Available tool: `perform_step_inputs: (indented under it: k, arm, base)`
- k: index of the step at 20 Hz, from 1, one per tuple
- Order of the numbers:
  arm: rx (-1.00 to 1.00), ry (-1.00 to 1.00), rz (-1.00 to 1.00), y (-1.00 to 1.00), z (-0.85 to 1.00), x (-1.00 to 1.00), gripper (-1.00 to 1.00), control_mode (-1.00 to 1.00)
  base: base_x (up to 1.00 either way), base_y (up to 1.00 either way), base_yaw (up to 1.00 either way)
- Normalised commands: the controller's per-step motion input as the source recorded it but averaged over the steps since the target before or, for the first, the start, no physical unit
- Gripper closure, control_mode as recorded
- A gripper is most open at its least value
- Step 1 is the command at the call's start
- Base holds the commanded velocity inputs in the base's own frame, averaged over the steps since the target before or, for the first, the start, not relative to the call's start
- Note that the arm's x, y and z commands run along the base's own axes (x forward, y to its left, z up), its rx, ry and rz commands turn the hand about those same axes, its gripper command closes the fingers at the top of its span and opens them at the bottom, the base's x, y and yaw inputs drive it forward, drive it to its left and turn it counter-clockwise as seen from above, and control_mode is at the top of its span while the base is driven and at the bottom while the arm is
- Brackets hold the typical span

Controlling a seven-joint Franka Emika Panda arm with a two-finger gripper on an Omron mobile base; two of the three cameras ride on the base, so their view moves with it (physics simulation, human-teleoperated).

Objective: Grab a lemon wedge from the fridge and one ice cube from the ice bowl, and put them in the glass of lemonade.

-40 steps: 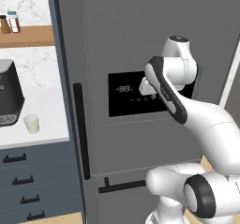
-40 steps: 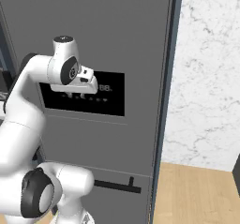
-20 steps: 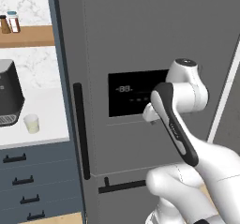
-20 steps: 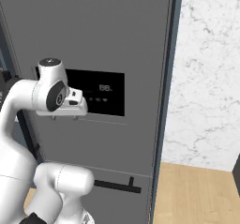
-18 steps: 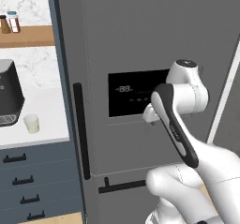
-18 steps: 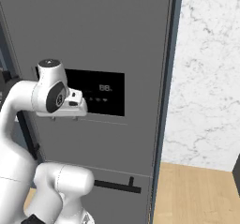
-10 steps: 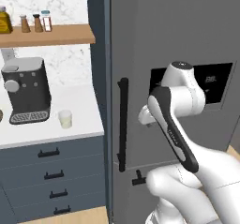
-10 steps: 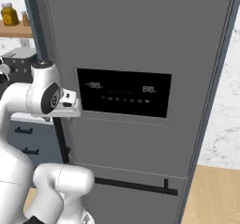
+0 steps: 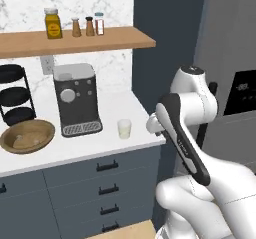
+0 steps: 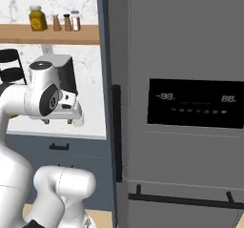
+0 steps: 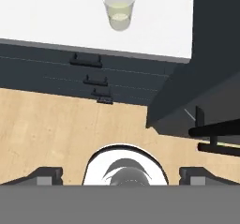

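On the white counter (image 9: 75, 148), near its right front corner, stands the glass of lemonade (image 9: 124, 129), just right of the coffee machine (image 9: 76, 105) and clear of both the front edge and the right edge. The ice bowl (image 9: 27, 136) sits well to the left, close to the front edge, with a black three-tier rack (image 9: 14, 95) behind it. A wooden shelf (image 9: 75, 39) above carries spice jars (image 9: 87, 26). Below the counter run navy drawers (image 9: 105, 183) with dark handles.

The fridge (image 10: 181, 103) fills the right side, its door closed, the black display panel (image 10: 195, 109) lit and the long black bar handle (image 10: 116, 131) running down its left edge. A tall navy panel separates the fridge's side from the counter end.

The gripper (image 11: 120, 174) hangs in the open space in front of the counter corner, pointing down at bare wooden floor (image 11: 56, 134), its fingertips (image 11: 47, 174) spread far apart near the two sides of the hand view and holding nothing. From that view the glass shows at the top on the counter, set back from the front edge, and the fridge's handle juts in at the right
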Motion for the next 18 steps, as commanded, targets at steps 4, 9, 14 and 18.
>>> perform_step_inputs:
  k: [4, 9, 14, 18]
  arm:
    - [0.0, 0.0, 0.0, 0.0, 0.0, 0.0, -1.0, 1.0]
    - [0.0, 0.0, 0.0, 0.0, 0.0, 0.0, -1.0, 1.0]
    - [0.0, 0.0, 0.0, 0.0, 0.0, 0.0, -1.0, 1.0]
    - [0.0, 0.0, 0.0, 0.68, -0.43, -0.16, -1.0, -1.0]
  base:
    - [0.57, 1.0, -0.08]
    - [0.49, 0.98, 0.0]
    - [0.3, 0.81, 0.0]
    - [-0.02, 0.19, 0.0]
